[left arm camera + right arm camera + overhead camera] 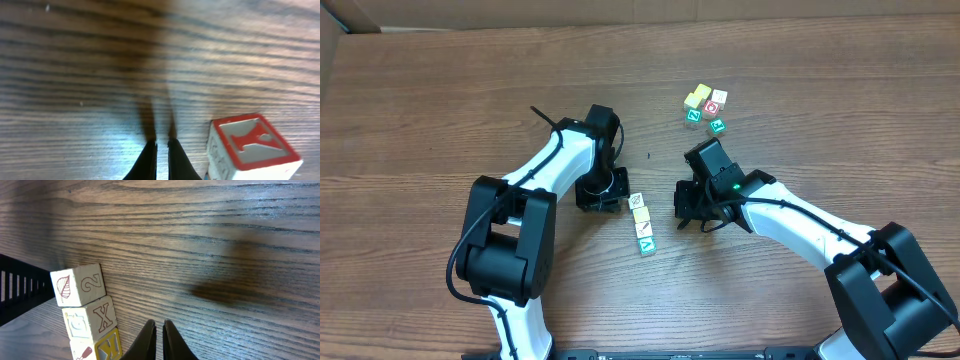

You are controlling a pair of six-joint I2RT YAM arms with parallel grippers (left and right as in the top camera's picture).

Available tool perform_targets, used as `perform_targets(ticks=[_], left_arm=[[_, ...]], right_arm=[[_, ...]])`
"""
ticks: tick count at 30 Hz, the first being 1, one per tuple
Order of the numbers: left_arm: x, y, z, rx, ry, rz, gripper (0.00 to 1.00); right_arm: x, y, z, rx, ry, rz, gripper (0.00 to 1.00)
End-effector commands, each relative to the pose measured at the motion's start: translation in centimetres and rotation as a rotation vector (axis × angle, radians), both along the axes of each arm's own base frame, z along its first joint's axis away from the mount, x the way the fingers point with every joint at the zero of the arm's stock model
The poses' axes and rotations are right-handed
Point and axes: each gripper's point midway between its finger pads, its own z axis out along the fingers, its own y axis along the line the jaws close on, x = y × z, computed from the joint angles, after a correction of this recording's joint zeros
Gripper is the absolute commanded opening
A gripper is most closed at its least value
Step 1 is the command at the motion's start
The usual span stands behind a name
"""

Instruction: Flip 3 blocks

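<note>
A short row of blocks (pixel 642 222) lies on the table between my two grippers. In the right wrist view it shows as a white block marked 2 (pixel 78 285), a white X block (pixel 91 318) and a cream-yellow K block (pixel 108 345). My right gripper (pixel 159 324) is shut and empty, low over the wood just right of the row (pixel 684 208). My left gripper (pixel 162 142) is also shut and empty, and stands left of the row (pixel 602 202). A white block with a red-framed letter face (pixel 254 146) sits close to the right of its fingers.
A cluster of several more blocks (pixel 705 108), yellow, white, red and green, sits at the back right of the wooden table (pixel 800 90). Both arms reach in from the near edge. A cardboard edge (pixel 332 45) shows at the far left.
</note>
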Motion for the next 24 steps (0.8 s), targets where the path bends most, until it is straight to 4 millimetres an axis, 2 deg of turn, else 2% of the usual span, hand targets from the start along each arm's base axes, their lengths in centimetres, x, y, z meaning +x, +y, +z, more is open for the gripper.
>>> perform_targets(ticks=[1,9,15,24], left_arm=[[0.2,-0.2,-0.2,0.010,-0.017,-0.002,0.05],[0.5,-0.4,-0.2,0.001,-0.030,0.002,0.04],[0.9,-1.5,0.0,-0.061,-0.040,0.005,0.04],[1.0,-1.7,0.0,-0.066,-0.044,0.004,0.04]], right_arm=[[0.1,0.0,-0.2,-0.007,-0.005,-0.004,0.08],[0.1,0.0,-0.2,-0.007,-0.005,-0.004,0.08],[0.1,0.0,-0.2,-0.007,-0.005,-0.004,0.08],[0.1,0.0,-0.2,-0.007,-0.005,-0.004,0.08]])
